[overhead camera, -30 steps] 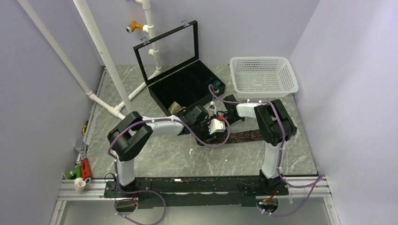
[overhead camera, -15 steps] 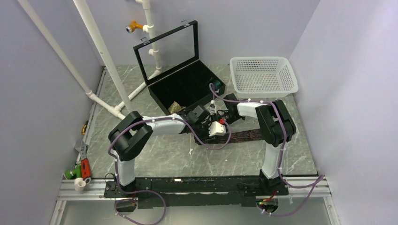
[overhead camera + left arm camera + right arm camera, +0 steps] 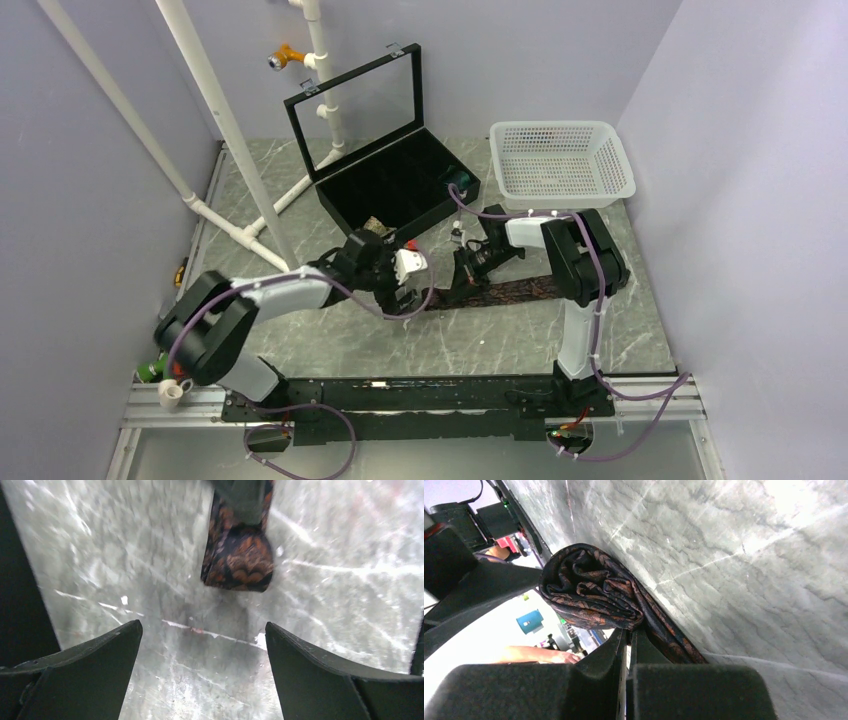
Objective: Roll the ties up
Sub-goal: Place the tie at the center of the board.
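A dark brown-maroon tie (image 3: 520, 291) lies flat across the table, and its left end is wound into a small roll (image 3: 584, 587). My right gripper (image 3: 463, 274) (image 3: 628, 630) is shut, pinching fabric at the roll's edge. In the left wrist view the roll (image 3: 239, 557) lies ahead of my left gripper (image 3: 202, 625). That gripper (image 3: 415, 285) stands wide open just left of the roll, with only bare table between its fingers. A tan speckled tie (image 3: 375, 228) and a teal tie (image 3: 459, 181) sit rolled in the black box.
The black box (image 3: 395, 190) with its raised glass lid stands behind the grippers. A white basket (image 3: 560, 160) sits at the back right. White pipes (image 3: 225, 120) slant over the left side. Tools (image 3: 175, 360) lie at the table's left edge.
My left gripper has let go of the roll, opened wide and drawn back to the left. The right gripper has stayed shut at the roll.
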You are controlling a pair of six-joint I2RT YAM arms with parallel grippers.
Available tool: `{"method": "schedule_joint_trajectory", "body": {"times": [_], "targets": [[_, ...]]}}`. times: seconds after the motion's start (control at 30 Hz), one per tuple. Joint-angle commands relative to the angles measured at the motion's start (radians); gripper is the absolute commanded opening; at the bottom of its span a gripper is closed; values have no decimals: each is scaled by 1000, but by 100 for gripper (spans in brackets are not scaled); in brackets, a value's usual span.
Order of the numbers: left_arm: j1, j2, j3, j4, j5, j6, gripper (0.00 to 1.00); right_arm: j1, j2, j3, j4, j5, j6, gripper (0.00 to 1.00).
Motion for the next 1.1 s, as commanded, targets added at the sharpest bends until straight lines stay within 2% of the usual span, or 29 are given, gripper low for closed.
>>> {"method": "schedule_joint_trajectory", "body": {"times": [0.0, 0.07, 0.13, 0.2, 0.23, 0.3, 0.4, 0.6, 0.87, 1.0, 1.07], "targets": [[-12, -189, -130, 405, 83, -134, 99, 0, 55, -7, -18, 177, -66, 0], [-12, -219, -136, 407, 75, -172, 100, -1, 60, 1, -27, 178, -71, 0], [-5, -167, -96, 371, 49, -260, 99, 0, 64, 4, -27, 172, -77, 0], [37, -102, -36, 295, 260, -217, 99, 0, 73, 17, -34, 168, -82, 0], [47, -82, -38, 308, 310, -189, 99, -1, 77, 22, -38, 161, -85, 0], [16, -95, -134, 443, 252, -168, 99, -3, 86, 36, -49, 146, -85, 0], [-20, -74, -263, 746, 226, -152, 99, -4, 98, 57, -61, 127, -113, 0], [-27, 59, -282, 895, 214, -127, 99, -3, 116, 65, -84, 133, -134, 0], [-32, 194, -258, 977, 245, -83, 68, -3, 126, 68, -95, 150, -143, 0], [-56, 178, -240, 964, 263, -85, 48, -3, 130, 68, -95, 151, -143, 0], [-70, 165, -217, 955, 245, -110, 45, -3, 134, 68, -94, 143, -140, 0]]}}
